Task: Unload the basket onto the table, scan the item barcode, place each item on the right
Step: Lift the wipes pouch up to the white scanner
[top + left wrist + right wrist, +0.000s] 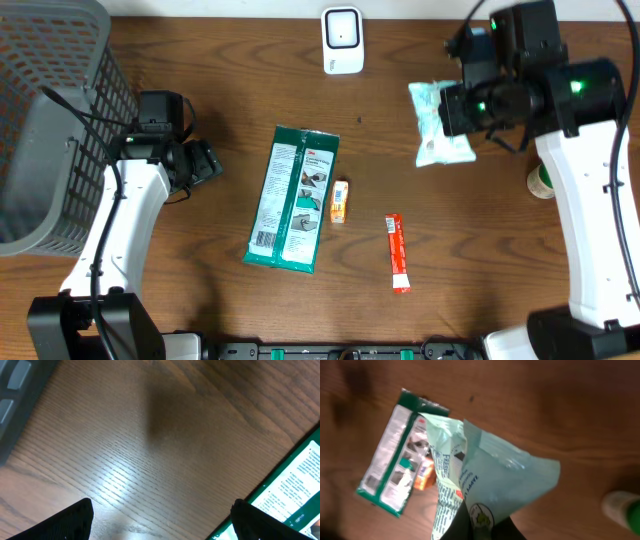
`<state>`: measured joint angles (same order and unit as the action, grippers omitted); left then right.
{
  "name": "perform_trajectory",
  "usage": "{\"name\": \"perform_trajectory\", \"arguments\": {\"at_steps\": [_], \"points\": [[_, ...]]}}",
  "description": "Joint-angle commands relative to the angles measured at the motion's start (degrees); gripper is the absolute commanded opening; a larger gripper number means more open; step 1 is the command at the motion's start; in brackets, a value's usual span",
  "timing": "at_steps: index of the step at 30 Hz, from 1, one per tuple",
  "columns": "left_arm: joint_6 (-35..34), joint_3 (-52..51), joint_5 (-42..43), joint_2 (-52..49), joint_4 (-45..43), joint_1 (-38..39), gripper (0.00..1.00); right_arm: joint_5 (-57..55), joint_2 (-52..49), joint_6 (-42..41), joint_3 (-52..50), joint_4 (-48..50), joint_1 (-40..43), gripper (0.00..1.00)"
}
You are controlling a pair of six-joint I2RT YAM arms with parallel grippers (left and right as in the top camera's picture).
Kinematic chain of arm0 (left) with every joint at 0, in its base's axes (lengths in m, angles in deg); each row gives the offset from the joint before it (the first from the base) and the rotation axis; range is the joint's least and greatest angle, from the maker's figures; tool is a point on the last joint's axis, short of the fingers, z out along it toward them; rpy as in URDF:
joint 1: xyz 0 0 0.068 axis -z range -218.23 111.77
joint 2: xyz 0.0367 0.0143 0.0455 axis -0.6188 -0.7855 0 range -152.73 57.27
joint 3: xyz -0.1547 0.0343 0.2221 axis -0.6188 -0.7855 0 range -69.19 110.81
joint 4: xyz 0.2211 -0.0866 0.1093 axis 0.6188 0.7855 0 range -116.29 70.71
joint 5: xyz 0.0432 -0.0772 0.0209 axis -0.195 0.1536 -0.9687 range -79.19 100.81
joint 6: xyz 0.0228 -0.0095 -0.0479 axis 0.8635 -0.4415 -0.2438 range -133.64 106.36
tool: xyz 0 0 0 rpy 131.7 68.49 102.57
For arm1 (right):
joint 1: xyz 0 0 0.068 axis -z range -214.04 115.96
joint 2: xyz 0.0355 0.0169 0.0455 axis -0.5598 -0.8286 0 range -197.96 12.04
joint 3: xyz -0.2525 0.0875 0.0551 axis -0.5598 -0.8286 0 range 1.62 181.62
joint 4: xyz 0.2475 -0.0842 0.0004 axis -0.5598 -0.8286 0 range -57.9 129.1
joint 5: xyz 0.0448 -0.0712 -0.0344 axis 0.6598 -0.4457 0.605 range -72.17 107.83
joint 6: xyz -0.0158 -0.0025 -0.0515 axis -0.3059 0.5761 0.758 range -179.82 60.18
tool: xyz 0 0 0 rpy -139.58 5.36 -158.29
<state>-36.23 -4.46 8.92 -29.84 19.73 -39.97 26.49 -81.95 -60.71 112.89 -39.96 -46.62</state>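
A pale mint pouch [432, 125] with printed text hangs above the table at the back right, and my right gripper [456, 108] is shut on its edge. In the right wrist view the pouch [505, 475] fans out from the pinched fingers of the right gripper [482, 527]. The white barcode scanner [342, 40] stands at the back centre, to the left of the pouch. My left gripper [205, 163] hovers low over bare wood at the left, open and holding nothing. In the left wrist view the left gripper [162, 522] has its dark fingertips [75, 520] far apart.
A flat green package [292, 198] lies mid-table, its edge also in the left wrist view [295, 495]. Beside it lie a small orange box [340, 201] and a red tube [399, 252]. A grey basket [50, 120] fills the far left. A green-white bottle [541, 183] stands under the right arm.
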Motion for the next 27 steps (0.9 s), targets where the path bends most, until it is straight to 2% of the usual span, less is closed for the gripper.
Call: {"name": "perform_trajectory", "arguments": {"at_steps": [1,6,12,16,21,22,27], "points": [[0.2,0.3,-0.9,0.2,0.0,-0.2,0.89,-8.6,-4.0,4.2,8.2,-1.2,-3.7,0.01],[0.2,0.3,-0.9,0.2,0.0,-0.2,0.89,-11.0,-6.3,12.1,8.1,4.5,-8.6,0.01],[0.2,0.3,-0.9,0.2,0.0,-0.2,0.89,-25.9,-12.7,15.9,8.0,12.5,-14.0,0.01],[0.2,0.3,-0.9,0.2,0.0,-0.2,0.89,-34.1,-19.2,24.3,8.0,20.5,-16.7,0.01],[0.3,0.3,-0.9,0.2,0.0,-0.2,0.89,-40.3,-26.0,36.0,8.0,34.8,-18.3,0.01],[0.2,0.3,-0.9,0.2,0.0,-0.2,0.89,-43.5,-28.9,42.7,8.0,43.7,-18.6,0.01],[0.2,0.3,-0.9,0.2,0.0,-0.2,0.89,-44.7,-33.3,51.6,8.0,60.0,-18.8,0.01]]}}
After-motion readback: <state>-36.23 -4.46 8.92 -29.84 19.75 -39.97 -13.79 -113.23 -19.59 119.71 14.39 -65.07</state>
